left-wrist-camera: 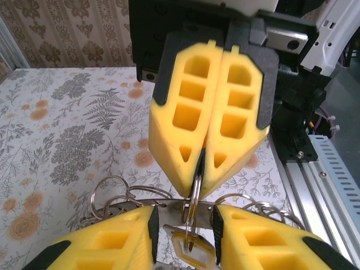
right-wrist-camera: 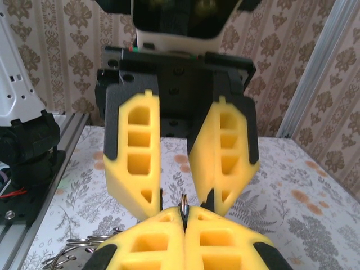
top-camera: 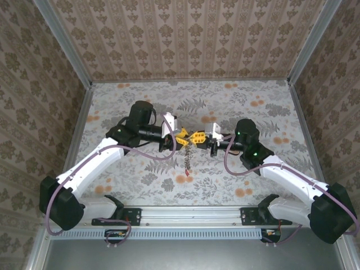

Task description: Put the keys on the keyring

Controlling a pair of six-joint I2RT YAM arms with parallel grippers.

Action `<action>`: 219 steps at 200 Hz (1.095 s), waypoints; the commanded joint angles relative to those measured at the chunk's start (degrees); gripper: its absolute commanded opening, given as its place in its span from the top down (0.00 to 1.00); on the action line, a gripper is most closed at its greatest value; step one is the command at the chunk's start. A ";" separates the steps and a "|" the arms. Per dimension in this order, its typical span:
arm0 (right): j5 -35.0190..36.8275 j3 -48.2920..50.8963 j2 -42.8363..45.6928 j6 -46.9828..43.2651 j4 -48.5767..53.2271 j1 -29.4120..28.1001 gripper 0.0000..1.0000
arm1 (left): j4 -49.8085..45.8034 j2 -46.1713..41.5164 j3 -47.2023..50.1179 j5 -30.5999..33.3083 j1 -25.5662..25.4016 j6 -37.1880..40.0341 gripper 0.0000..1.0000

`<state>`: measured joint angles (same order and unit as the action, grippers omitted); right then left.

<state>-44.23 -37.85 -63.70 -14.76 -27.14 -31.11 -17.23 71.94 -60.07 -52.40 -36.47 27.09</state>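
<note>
From above, the left gripper [top-camera: 182, 139] and the right gripper [top-camera: 198, 138] meet tip to tip over the table's [top-camera: 253, 107] centre, with keys [top-camera: 186, 160] dangling beneath them. In the left wrist view, the right gripper is clamped on the thin silvery keyring [left-wrist-camera: 195, 194]. One key [left-wrist-camera: 191, 247] hangs between the left fingers [left-wrist-camera: 135, 225], which stand apart. In the right wrist view, the clenched right fingers [right-wrist-camera: 163, 225] pinch the keyring's edge.

Left tool [top-camera: 181, 139] and right tool [top-camera: 198, 138] meet tip to tip above the middle of the table [top-camera: 257, 181]. Keyring [left-wrist-camera: 194, 188] sits between the right tool's tips, inside the left tool's gap. Keys [top-camera: 187, 160] hang below it.
</note>
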 commanded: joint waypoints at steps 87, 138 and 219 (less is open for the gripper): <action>2.21 -6.78 3.03 -18.79 27.99 0.18 0.79 | -8.27 -1.24 -2.26 6.28 -0.71 5.45 1.00; 13.59 -14.48 0.27 -26.33 44.93 -3.45 0.61 | -15.42 0.00 -5.11 10.08 -1.65 8.46 1.00; 15.32 -21.13 -6.91 -23.56 48.26 -6.03 0.67 | -21.01 3.59 -9.25 10.27 -4.09 11.15 1.00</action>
<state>-30.04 -56.66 -69.52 -38.48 18.22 -36.47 -36.25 74.96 -66.54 -41.04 -40.07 36.45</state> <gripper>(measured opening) 0.358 0.046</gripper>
